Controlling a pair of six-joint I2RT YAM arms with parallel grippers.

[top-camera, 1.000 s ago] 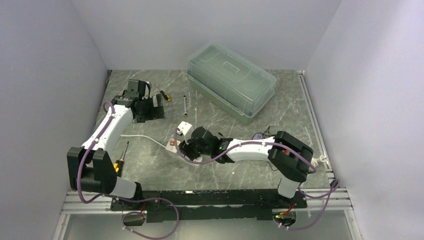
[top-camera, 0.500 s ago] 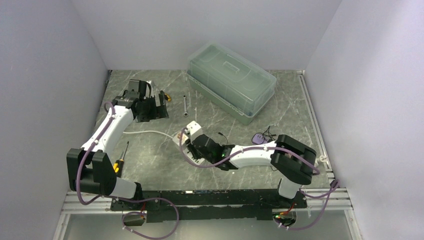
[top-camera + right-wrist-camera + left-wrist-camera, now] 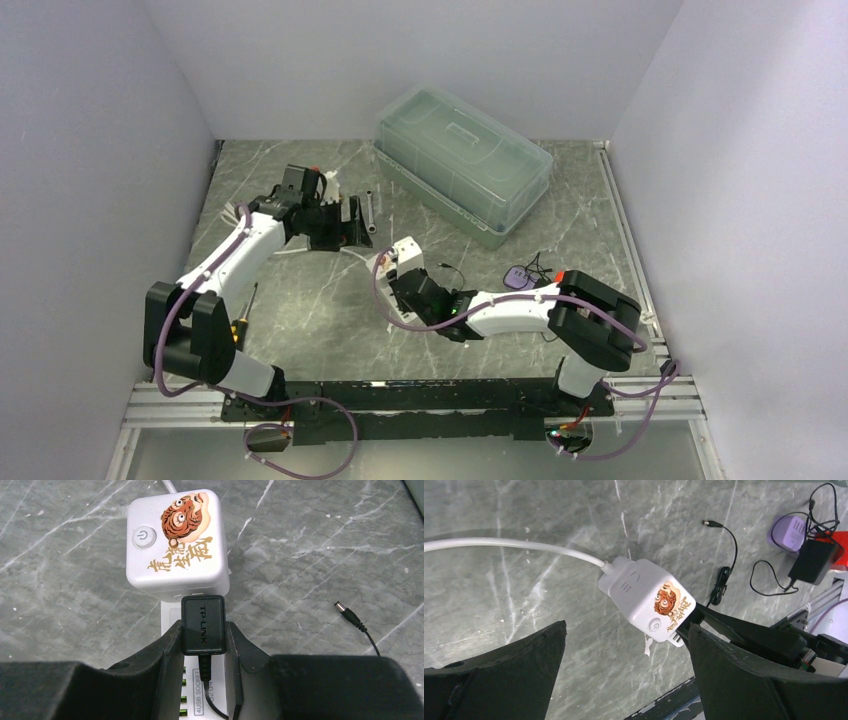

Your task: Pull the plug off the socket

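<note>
The white cube socket (image 3: pixel 175 540) with a tiger sticker lies on the marble table, its white cable (image 3: pixel 514 545) running off to the left. A black TP-LINK plug (image 3: pixel 202 625) sits against the socket's near face. My right gripper (image 3: pixel 202 640) is shut on the plug, one finger on each side. In the top view the socket (image 3: pixel 406 253) lies just beyond the right gripper (image 3: pixel 408 278). My left gripper (image 3: pixel 626 627) is open and empty, hovering above the table with the socket (image 3: pixel 649 600) just beyond its fingertips. It sits left of the socket in the top view (image 3: pixel 345 222).
A clear lidded container (image 3: pixel 462 165) stands at the back. A purple device (image 3: pixel 517 274) with a black adapter (image 3: pixel 811 560) and thin black wires lies right of the socket. A wrench (image 3: pixel 371 210) lies near the left gripper. A screwdriver (image 3: pixel 240 320) lies at the left.
My left gripper has swung right toward the socket. My right gripper, with the socket and plug, has shifted right and a little farther back.
</note>
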